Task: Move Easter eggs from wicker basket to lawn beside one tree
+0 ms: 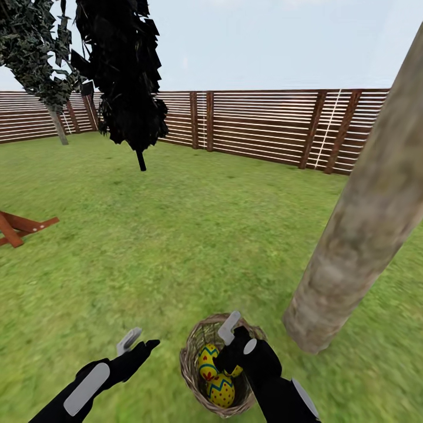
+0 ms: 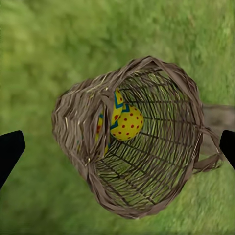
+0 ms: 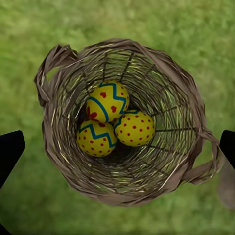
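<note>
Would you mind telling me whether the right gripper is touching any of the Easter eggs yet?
Apart: in the right wrist view its fingers sit wide of the wicker basket, well clear of the Easter eggs.

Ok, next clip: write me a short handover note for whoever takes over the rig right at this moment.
Right gripper: open, empty, poised directly above the wicker basket.
Left gripper: open, empty, off to the basket's side over the lawn.
All three Easter eggs lie together at the basket's bottom. The basket sits on the grass close to the tree trunk.
Done: arms positioned at the basket.
Left: lift out each egg and set all three on the grass beside that trunk.
</note>
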Robot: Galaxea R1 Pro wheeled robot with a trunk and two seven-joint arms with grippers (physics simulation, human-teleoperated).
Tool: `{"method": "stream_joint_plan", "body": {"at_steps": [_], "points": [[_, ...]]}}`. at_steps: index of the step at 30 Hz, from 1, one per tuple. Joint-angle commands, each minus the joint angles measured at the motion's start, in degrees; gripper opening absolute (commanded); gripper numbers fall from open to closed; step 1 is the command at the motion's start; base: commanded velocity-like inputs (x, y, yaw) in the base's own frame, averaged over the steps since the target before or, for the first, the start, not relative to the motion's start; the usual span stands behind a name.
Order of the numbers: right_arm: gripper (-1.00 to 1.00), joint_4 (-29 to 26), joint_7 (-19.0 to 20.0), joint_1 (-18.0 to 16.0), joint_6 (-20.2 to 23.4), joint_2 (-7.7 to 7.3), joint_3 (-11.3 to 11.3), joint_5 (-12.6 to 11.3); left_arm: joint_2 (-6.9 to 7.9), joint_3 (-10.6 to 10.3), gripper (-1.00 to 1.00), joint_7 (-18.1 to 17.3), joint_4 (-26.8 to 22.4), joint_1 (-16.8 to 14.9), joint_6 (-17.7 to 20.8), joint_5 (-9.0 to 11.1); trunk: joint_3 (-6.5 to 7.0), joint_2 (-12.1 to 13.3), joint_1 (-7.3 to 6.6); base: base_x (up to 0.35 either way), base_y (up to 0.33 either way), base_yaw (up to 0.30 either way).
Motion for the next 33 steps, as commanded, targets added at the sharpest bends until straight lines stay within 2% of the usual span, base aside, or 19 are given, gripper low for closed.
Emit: {"method": "stream_joint_plan", "body": {"at_steps": [1,3,9,10,11,13,15,18,23,31,33], "points": [[1.00,-0.1,0.5,0.0,0.2,0.01,0.0,0.6,0.07,-0.2,1.00,0.3,-0.1,0.0,0.0,0.6,-0.24,-0.4,0.23,0.000,0.000,0.000],[1.00,-0.1,0.5,0.0,0.2,0.00,0.0,0.6,0.07,-0.2,1.00,0.3,0.0,0.0,0.0,0.6,-0.60,-1.2,0.66,0.000,0.000,0.000],[1.00,0.1,0.5,0.0,1.2,-0.01,-0.8,0.6,0.15,-0.2,1.00,0.3,0.0,0.0,0.0,0.5,-0.60,-1.2,0.66,0.000,0.000,0.000],[1.00,0.0,0.6,-0.2,5.9,-0.01,-2.2,0.6,0.20,-0.2,1.00,0.3,0.0,0.0,0.0,0.5,-0.60,-1.2,0.66,0.000,0.000,0.000],[1.00,0.0,0.7,-0.5,8.8,-0.01,-2.7,0.6,0.21,-0.2,1.00,0.3,0.0,0.0,0.0,0.6,-0.60,-1.2,0.66,0.000,0.000,0.000],[1.00,0.0,0.8,-1.3,12.3,-0.06,-3.2,-0.2,0.18,-0.2,1.00,0.2,0.0,0.0,0.0,0.6,-0.60,-1.2,0.66,0.000,0.000,0.000],[1.00,0.1,0.8,-1.9,14.1,-0.24,-3.4,-2.7,0.17,-0.2,1.00,0.2,0.0,0.0,0.0,0.6,-0.60,-1.2,0.66,0.029,0.000,0.000],[1.00,0.3,0.8,-2.1,14.6,-0.32,-3.5,-3.9,0.16,-0.2,1.00,0.3,0.0,0.0,0.0,0.6,-0.60,-1.2,0.66,0.208,0.000,0.000],[1.00,0.4,0.9,-2.1,14.7,-0.35,-3.5,-4.3,0.16,-0.2,1.00,0.3,0.0,0.0,0.0,0.6,-0.60,-1.2,0.66,0.286,0.000,0.000],[1.00,0.3,1.1,-2.1,14.8,-0.28,-3.2,-4.4,0.18,-0.2,1.00,0.2,0.0,0.0,0.0,0.6,-0.60,-1.2,0.66,0.044,0.000,0.000],[1.00,0.3,1.1,-2.1,14.8,-0.27,-3.2,-4.5,0.20,-0.2,1.00,0.2,0.0,0.0,-0.1,0.6,-0.96,-2.1,1.10,0.001,0.000,0.000]]}}
